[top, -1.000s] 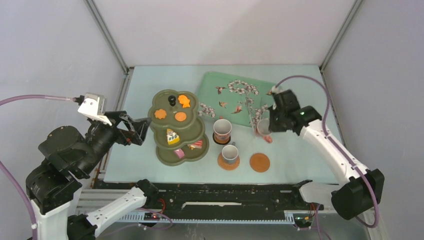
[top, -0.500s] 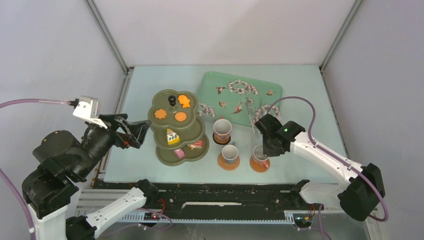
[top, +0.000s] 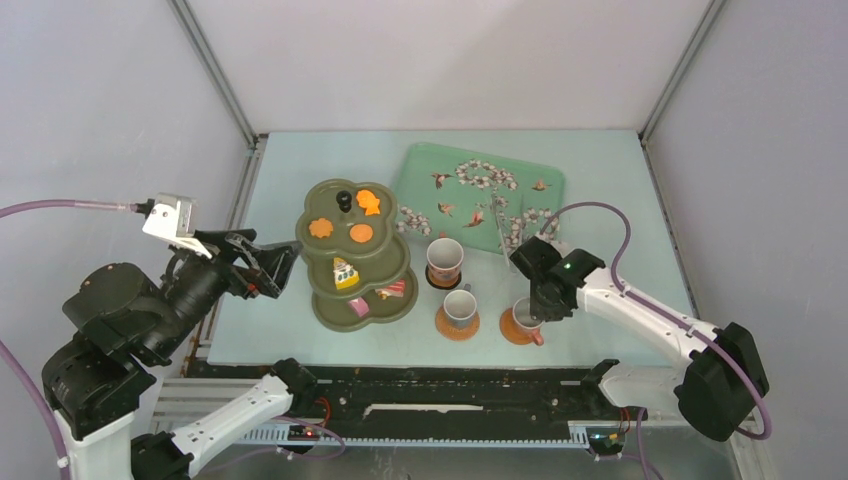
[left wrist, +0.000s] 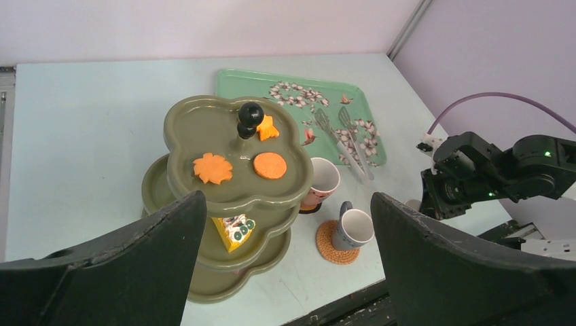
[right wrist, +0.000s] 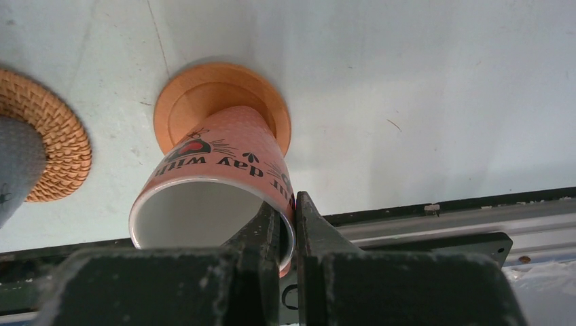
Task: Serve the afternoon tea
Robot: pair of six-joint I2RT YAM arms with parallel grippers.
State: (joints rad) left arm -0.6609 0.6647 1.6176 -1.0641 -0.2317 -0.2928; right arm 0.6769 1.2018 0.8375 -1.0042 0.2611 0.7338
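My right gripper (right wrist: 287, 210) is shut on the rim of a pink lettered cup (right wrist: 217, 183), one finger inside and one outside. The cup's base meets a smooth orange coaster (right wrist: 204, 92) near the table's front edge (top: 522, 318). Two more cups stand on coasters: a grey one (top: 459, 305) on a woven coaster (top: 457, 327) and a pink one (top: 444, 258) on a dark coaster. The olive three-tier stand (top: 330, 210) holds orange pastries (top: 361, 233), a yellow slice (top: 345, 272) and pink and red pieces (top: 393, 290). My left gripper (top: 275, 265) hangs open left of the stand.
A mint-green floral tray (top: 430, 165) lies at the back right with metal tongs (top: 498, 215) on it. The black front rail (right wrist: 441, 217) runs just beyond the held cup. The grey cup (right wrist: 13, 170) and its woven coaster (right wrist: 47, 142) sit close by on the left in the right wrist view.
My right arm has carried the pink cup from beside the tray forward and down onto the orange coaster. My left arm has stayed in place.
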